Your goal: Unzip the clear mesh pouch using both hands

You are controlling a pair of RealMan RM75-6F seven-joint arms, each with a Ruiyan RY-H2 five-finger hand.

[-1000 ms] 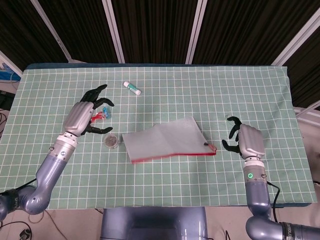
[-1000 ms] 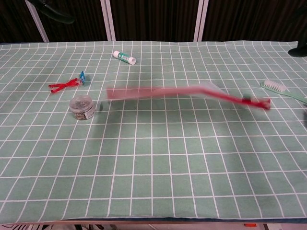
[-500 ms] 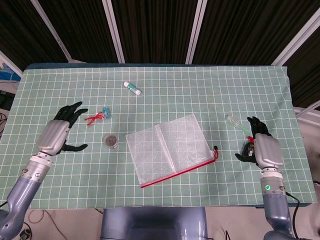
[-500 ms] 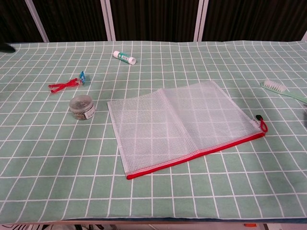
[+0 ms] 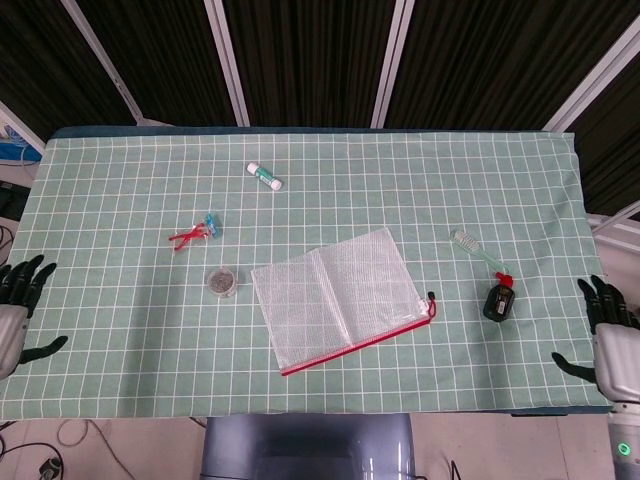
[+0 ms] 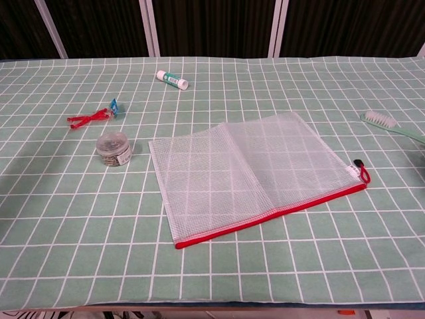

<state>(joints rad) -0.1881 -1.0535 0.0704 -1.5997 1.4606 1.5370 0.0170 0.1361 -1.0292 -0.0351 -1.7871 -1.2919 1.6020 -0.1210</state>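
Note:
The clear mesh pouch [image 5: 340, 295] [image 6: 249, 174] lies flat in the middle of the table, its red zipper edge toward the front and the zipper pull [image 5: 431, 297] [image 6: 359, 164] at its right end. My left hand [image 5: 15, 315] is at the far left edge of the head view, fingers spread, holding nothing, well away from the pouch. My right hand [image 5: 612, 345] is at the far right edge by the table's front corner, fingers spread and empty. Neither hand shows in the chest view.
A small round tin [image 5: 222, 282] [image 6: 113, 147] sits left of the pouch, a red clip [image 5: 195, 234] [image 6: 93, 117] behind it, and a white tube [image 5: 265, 176] [image 6: 172, 80] further back. A toothbrush [image 5: 478, 250] [image 6: 392, 125] and a dark bottle [image 5: 498, 300] lie to the right.
Both hands have drawn back outward to the table's left and right edges. The pouch, lifted and moving a second ago, now lies flat and still.

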